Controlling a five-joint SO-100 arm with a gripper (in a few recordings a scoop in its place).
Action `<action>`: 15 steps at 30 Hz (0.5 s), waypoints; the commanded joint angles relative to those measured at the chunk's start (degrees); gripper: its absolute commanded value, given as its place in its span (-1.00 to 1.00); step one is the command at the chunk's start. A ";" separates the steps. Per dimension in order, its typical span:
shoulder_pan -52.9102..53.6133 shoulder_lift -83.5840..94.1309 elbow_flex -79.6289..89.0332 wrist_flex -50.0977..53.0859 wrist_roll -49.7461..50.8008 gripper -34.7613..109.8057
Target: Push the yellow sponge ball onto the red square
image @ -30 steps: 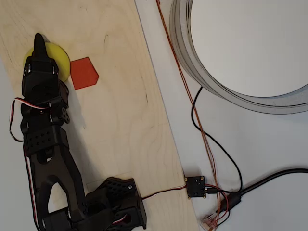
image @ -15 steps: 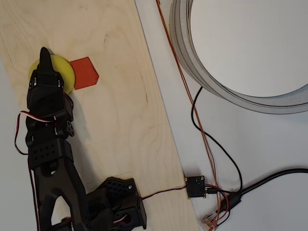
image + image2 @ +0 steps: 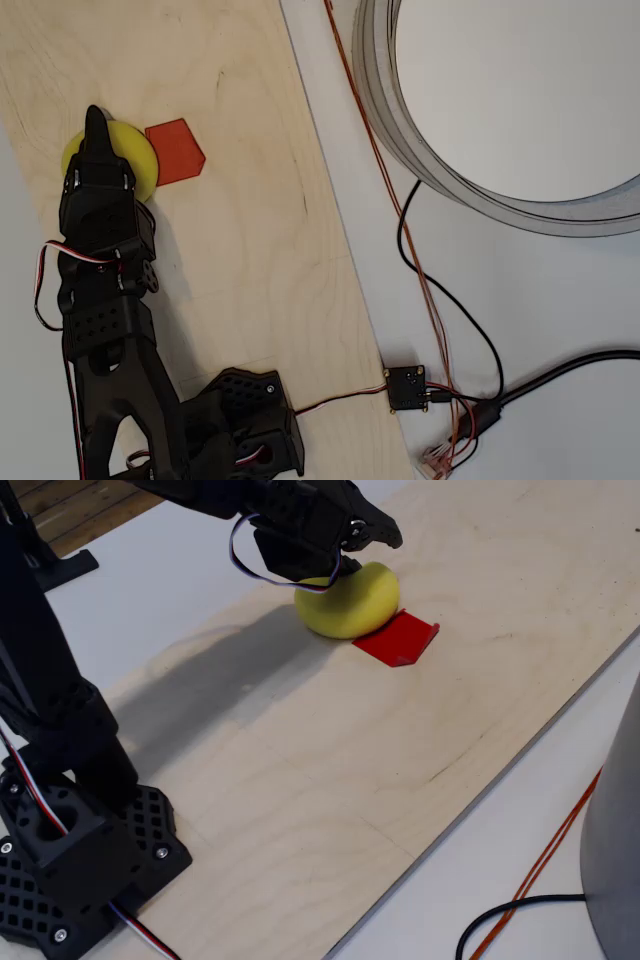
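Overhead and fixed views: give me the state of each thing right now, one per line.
yellow sponge ball: on the board, touching the red square's edge, not on it.
red square: flat, almost fully uncovered.
gripper: above the ball; open or shut unclear.
wooden board: flat on the table.

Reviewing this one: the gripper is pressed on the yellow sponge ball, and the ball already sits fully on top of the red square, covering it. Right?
Not quite. The gripper is on the yellow sponge ball, but the ball does not cover the red square. The overhead view shows the ball beside the square, at most overlapping its left edge, with most of the red exposed on the wooden board.
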 commanded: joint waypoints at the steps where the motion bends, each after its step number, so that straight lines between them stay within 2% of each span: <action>1: 0.26 0.44 0.97 1.23 0.79 -0.27; 8: 1.05 0.88 -0.88 1.32 -0.44 -0.27; 15: 1.67 7.38 -2.55 1.41 -9.40 -0.25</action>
